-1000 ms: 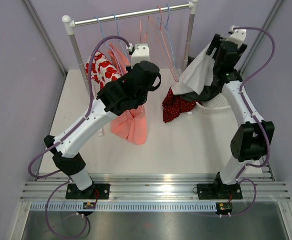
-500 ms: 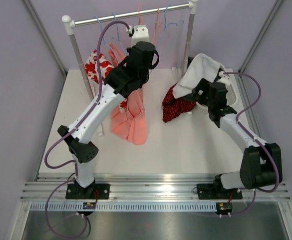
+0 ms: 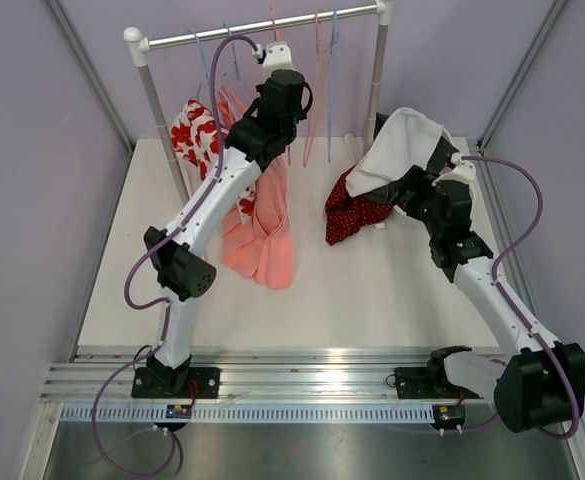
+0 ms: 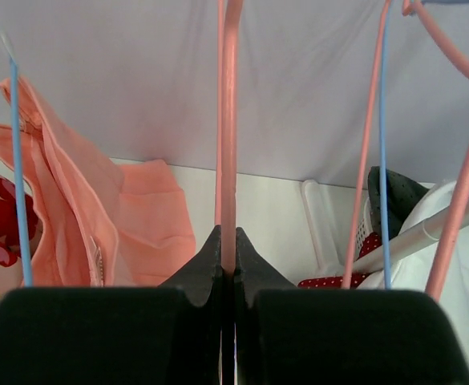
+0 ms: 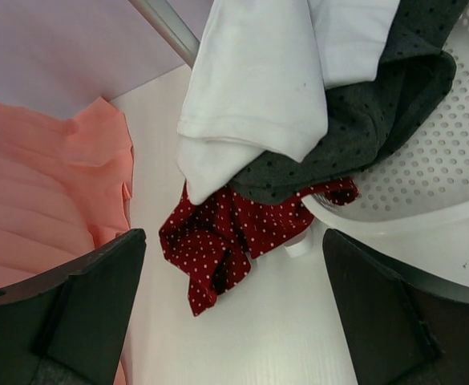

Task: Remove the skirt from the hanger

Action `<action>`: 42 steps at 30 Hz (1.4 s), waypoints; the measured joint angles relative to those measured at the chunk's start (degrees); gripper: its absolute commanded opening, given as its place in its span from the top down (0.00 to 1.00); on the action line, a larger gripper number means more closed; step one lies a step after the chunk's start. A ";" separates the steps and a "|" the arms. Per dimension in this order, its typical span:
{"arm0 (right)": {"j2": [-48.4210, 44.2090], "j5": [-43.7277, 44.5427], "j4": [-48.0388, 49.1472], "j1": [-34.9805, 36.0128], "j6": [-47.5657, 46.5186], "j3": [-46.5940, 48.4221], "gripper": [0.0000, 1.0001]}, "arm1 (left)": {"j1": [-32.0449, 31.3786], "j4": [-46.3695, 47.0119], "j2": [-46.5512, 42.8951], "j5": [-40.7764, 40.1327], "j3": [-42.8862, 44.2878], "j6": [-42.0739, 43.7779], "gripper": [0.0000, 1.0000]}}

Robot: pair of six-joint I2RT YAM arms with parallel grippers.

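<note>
Salmon-pink skirt: pleated, hanging in long vertical folds below the left half of the rail, upper edge bunched just beneath it. Pink hanger: thin stem, upright, pinched low down, below the rail's middle, just right of the skirt's top.

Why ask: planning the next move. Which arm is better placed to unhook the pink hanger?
Left. The left fingers are shut on the pink hanger under the rail; the right fingers are open by the clothes pile, away from it.
</note>
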 measured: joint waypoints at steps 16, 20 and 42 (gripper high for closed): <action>-3.82 -0.09 -6.10 3.80 0.00 -1.33 0.01 | -8.11 -1.46 -9.66 3.21 -7.41 -0.85 0.74; -7.61 0.24 -7.85 4.85 0.02 -1.51 0.01 | -8.13 -1.77 -16.48 2.60 -9.51 -0.20 0.58; -14.95 2.25 -13.66 5.07 -0.76 -4.83 0.01 | -3.41 -5.01 -19.78 -4.44 -9.77 1.64 0.32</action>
